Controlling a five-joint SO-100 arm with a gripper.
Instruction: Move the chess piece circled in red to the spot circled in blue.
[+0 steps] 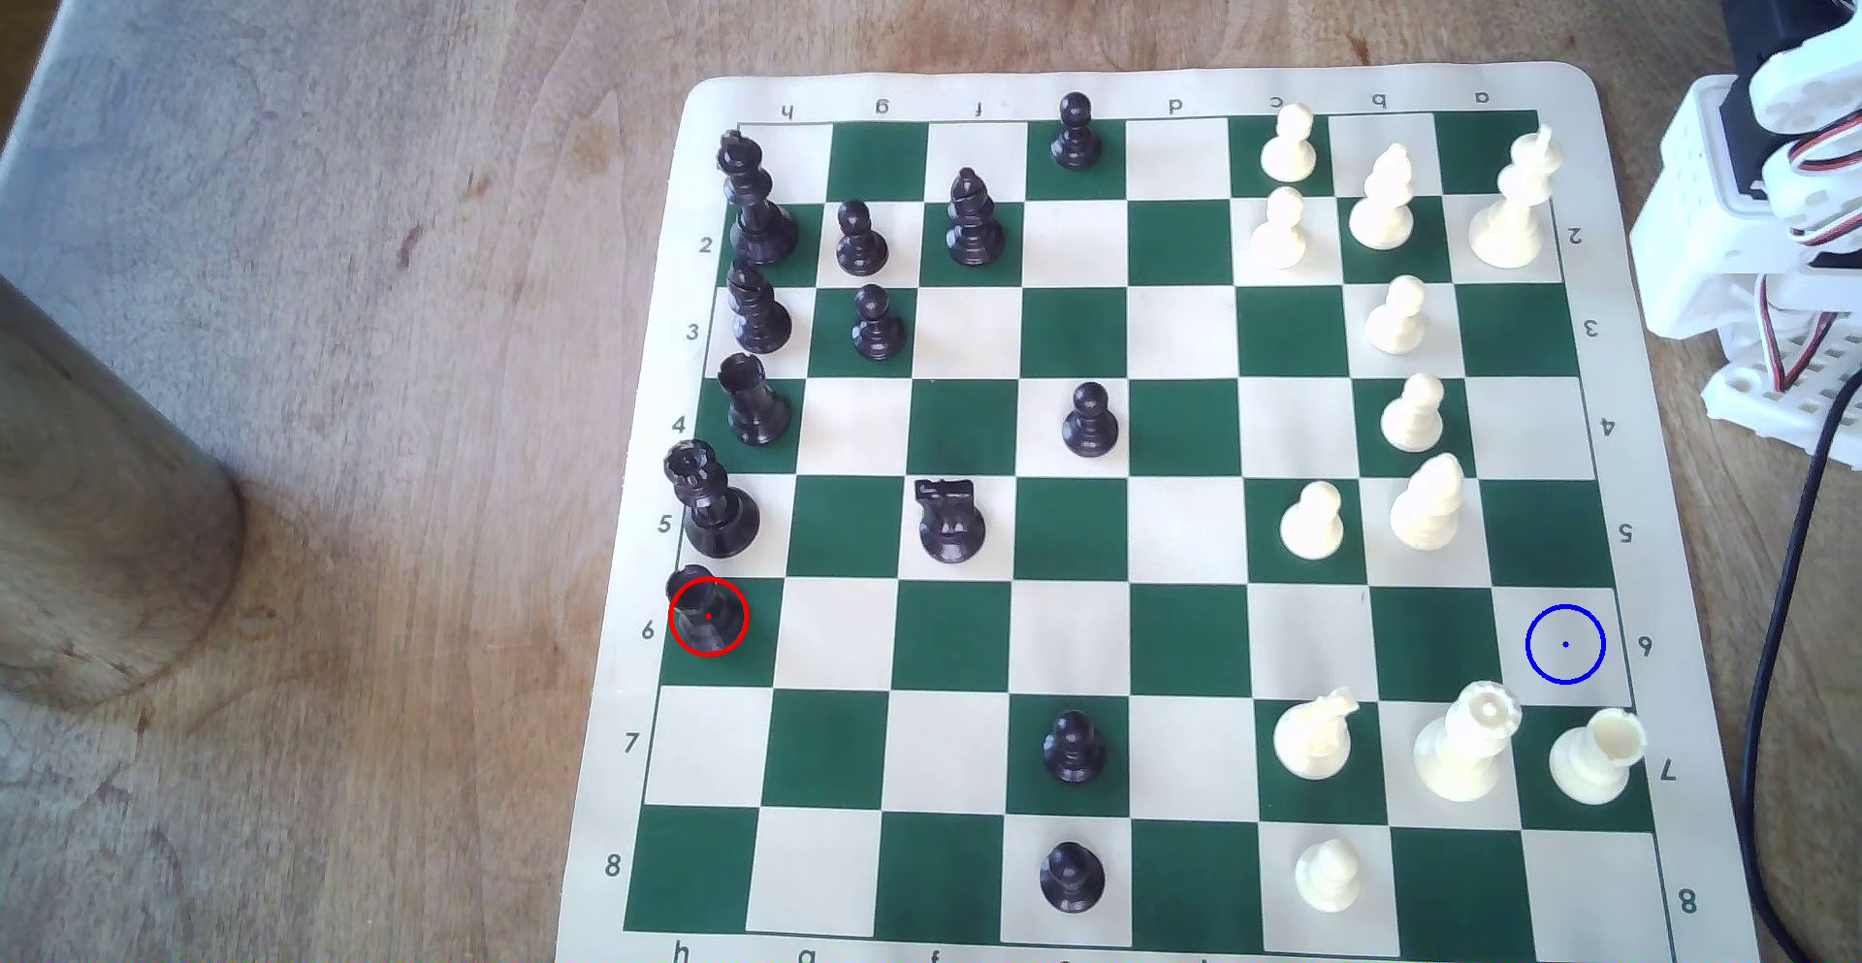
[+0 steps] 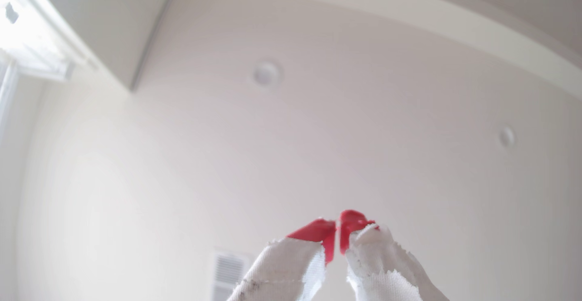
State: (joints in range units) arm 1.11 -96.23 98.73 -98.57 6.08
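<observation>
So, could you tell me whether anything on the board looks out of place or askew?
Not clearly: the black pawn at the far edge stands near the border, but inside its green square. The hand, tips together, faces the ceiling rather than the chess board. The ringed black piece stands upright.

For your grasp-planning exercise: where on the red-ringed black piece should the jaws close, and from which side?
Come from above onto the chess piece, closing on its broad blunt top: it stands upright, and the taller black queen close behind leaves little room for a side approach.
</observation>
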